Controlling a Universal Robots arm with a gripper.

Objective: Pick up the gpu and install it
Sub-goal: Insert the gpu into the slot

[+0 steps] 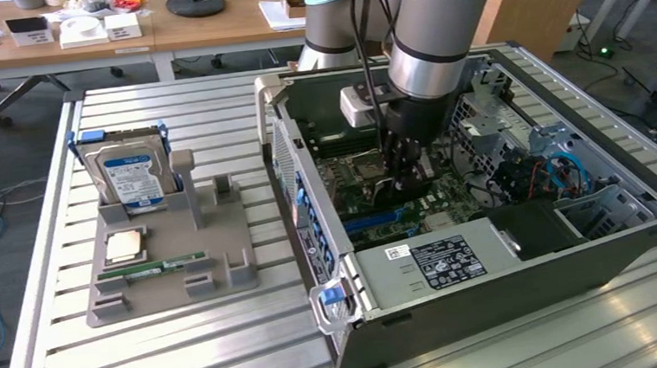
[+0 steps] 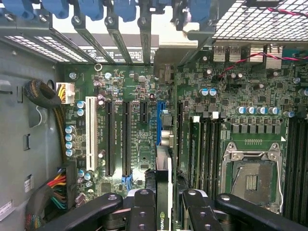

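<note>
On the exterior view's left, a tray point(image 1: 162, 287) holds a hard drive point(image 1: 131, 172) and a memory stick point(image 1: 155, 267). To the right stands the open computer case point(image 1: 522, 296), with the claw point(image 1: 404, 179) reaching down inside it over the motherboard point(image 1: 359, 201). In the wrist view the claw is closed on the gpu point(image 2: 163, 183), pinching its edge. The card hangs edge-down, its long axis in line with the blue slot point(image 2: 161, 120) on the board below; whether they touch I cannot tell.

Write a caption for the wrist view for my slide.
Gripper holds the gpu edge-on at the blue slot of the motherboard inside the case.
</note>
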